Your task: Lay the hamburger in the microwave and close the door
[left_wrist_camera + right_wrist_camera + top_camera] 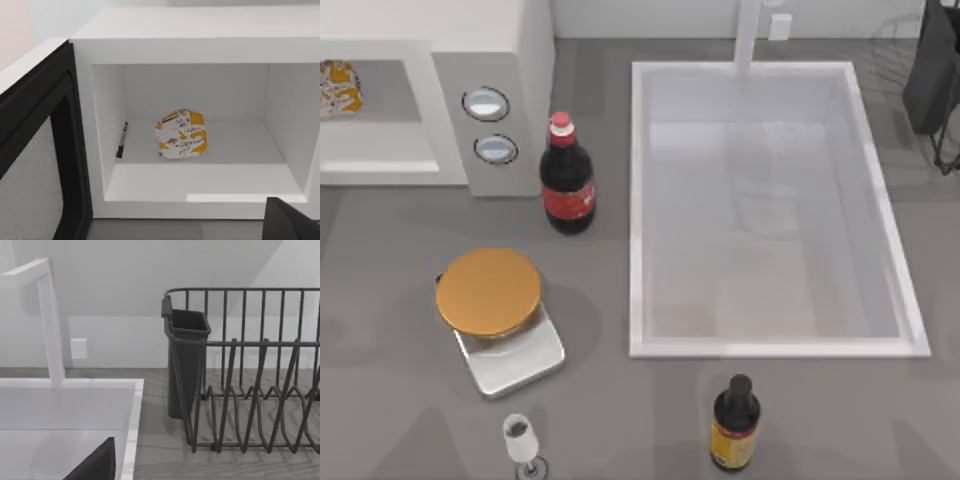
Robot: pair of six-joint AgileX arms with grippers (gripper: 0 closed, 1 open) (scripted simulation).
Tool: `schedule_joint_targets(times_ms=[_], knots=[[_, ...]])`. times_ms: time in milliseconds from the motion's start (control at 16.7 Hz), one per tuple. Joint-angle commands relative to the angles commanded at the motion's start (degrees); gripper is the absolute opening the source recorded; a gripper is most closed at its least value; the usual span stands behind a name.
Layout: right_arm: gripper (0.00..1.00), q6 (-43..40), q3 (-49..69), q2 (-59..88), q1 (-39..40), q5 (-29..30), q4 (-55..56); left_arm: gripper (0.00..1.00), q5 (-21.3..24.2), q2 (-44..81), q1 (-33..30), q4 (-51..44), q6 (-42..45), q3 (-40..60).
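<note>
jaws' state you cannot tell; ahead of your left arm, hamburger (181, 134) lies inside microwave (200, 50), door (35, 165) open.

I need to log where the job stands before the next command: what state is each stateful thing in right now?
Big white boxy microwave: open, cavity exposed.
White flat door with pale grey window: swung open to the side, not closed.
Small patchy orange-yellow and white hamburger: lying on the microwave floor, free.
Dark cola bottle with red cap: upright, capped, beside the microwave.
Small dark bottle with yellow label: upright, capped.
</note>
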Motion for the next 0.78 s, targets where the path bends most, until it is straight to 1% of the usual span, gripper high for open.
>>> schedule_joint_targets(times_ms=[120,300,780], knots=[[1.00,0.00,0.00,0.00,0.00,0.00,0.00,0.00,0.27,4.57,1.58,-4.36,3.20,5.00],[1.00,0.00,0.00,0.00,0.00,0.00,0.00,0.00,0.81,14.10,4.85,-13.48,9.89,15.43],[1.00,0.00,0.00,0.00,0.00,0.00,0.00,0.00,2.34,46.63,15.87,-44.49,32.65,50.93]])
